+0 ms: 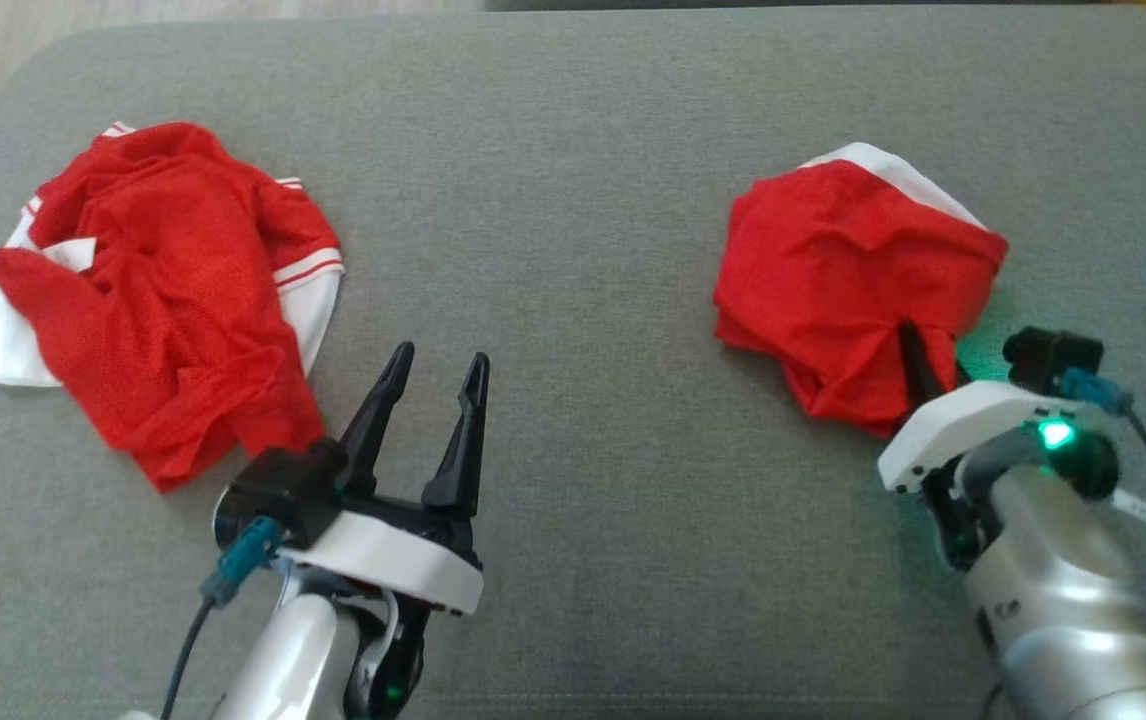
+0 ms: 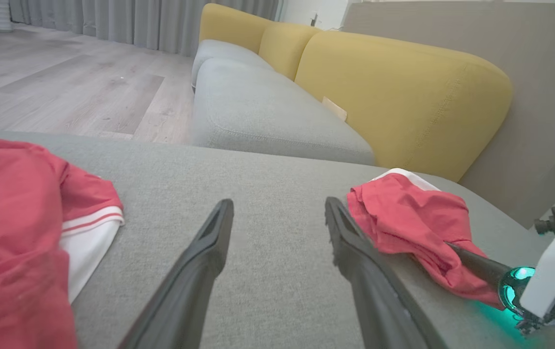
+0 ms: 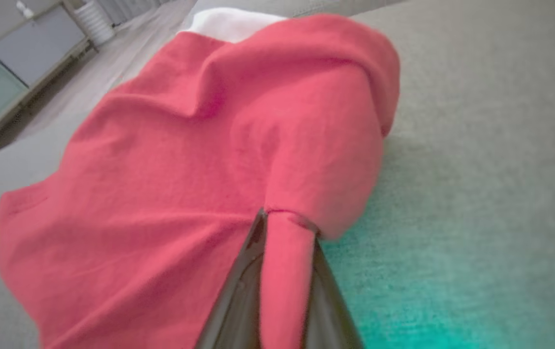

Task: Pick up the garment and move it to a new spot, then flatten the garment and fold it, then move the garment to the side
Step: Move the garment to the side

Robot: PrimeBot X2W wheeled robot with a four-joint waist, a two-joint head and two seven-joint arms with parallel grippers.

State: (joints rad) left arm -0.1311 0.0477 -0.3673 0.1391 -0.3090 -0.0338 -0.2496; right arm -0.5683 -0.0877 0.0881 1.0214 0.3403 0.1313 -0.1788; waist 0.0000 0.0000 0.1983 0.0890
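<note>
Our right claw is pinching a fold of the red garment. From that wrist we see a tongue of the cloth squeezed between the two dark fingers. The garment lies bunched on the right part of the grey cushion, with its white band at the far edge and its near edge in the grip. A green glow from the wrist falls on the cushion just beside it.

Our left claw is spread wide over bare cushion between the two cloths, touching neither. A crumpled red and white jersey lies at the cushion's left, near that wrist. Beyond the cushion stand a sofa with yellow backrests and a wooden floor.
</note>
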